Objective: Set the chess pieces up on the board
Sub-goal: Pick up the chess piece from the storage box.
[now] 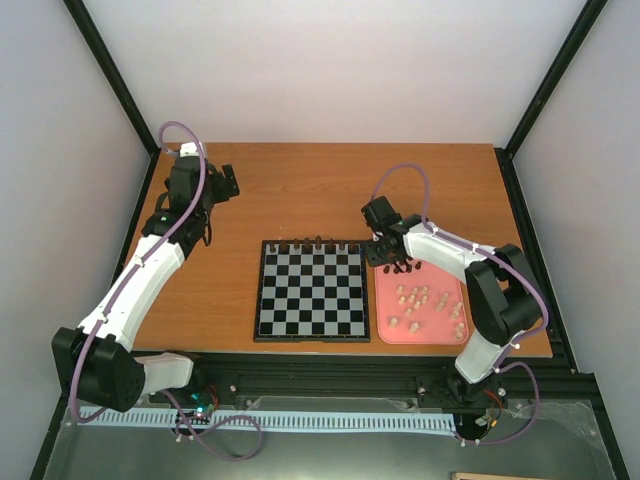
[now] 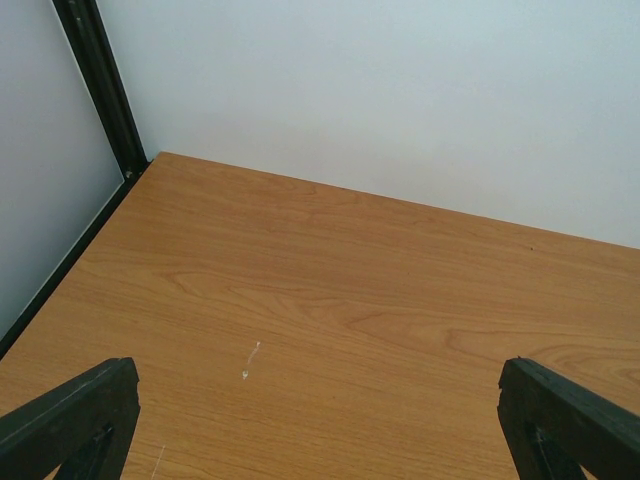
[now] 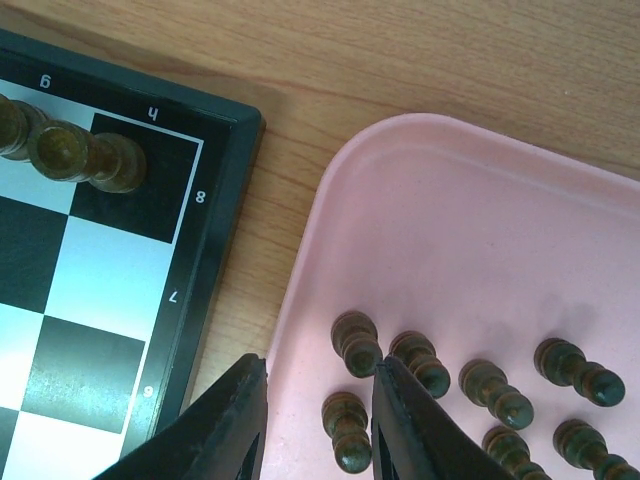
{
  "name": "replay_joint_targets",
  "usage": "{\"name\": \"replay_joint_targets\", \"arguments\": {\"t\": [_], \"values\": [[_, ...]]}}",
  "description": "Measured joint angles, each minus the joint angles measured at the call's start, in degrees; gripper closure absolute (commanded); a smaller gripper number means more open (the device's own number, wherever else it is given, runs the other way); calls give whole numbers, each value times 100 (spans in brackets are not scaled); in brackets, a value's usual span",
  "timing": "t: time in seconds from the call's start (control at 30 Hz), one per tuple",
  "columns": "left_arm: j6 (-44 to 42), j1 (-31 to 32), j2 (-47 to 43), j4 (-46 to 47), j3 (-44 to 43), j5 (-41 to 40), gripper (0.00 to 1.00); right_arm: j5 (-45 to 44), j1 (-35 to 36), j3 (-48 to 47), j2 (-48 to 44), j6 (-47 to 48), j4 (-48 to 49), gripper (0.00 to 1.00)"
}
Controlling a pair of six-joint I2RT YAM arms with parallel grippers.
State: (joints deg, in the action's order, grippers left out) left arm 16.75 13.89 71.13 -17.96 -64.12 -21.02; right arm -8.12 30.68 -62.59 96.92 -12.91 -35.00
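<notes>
right fingers (image 3: 225, 430) part-open astride a dark pawn (image 3: 347, 432) in pink tray (image 3: 450, 230), 3 o'clock of chessboard (image 3: 100, 270); left fingers (image 2: 70, 420) wide open, empty; centre before pinching, avoid neighbour pawn (image 3: 356, 342) at 12 o'clock.

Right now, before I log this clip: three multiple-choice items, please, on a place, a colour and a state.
1. Relative to the board, the pink tray lies: A on it; B to the robot's left; C to the robot's right.
2. The pieces standing on the board are: A dark; B pale; C both.
3. The left gripper is: A shut on a piece; B open, empty; C out of view.
Key: 1 C, the tray sits off the board's right edge. 2 A, only dark ones line its far row. 3 B, its fingers stand wide apart over bare table.
</notes>
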Motion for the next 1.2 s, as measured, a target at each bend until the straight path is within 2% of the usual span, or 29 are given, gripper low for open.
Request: {"name": "replay_joint_targets", "arguments": {"t": [0.63,0.77,0.93,1.2], "values": [[0,0,46,0,0,-2,0,17,-162,0,262,0,55,72],[0,0,66,0,0,-4,0,26,-201,0,269,2,74,77],[0,0,68,0,0,-22,0,76,-232,0,367,2,111,77],[0,0,68,0,0,-22,0,149,-243,-4,450,17,144,88]]}}
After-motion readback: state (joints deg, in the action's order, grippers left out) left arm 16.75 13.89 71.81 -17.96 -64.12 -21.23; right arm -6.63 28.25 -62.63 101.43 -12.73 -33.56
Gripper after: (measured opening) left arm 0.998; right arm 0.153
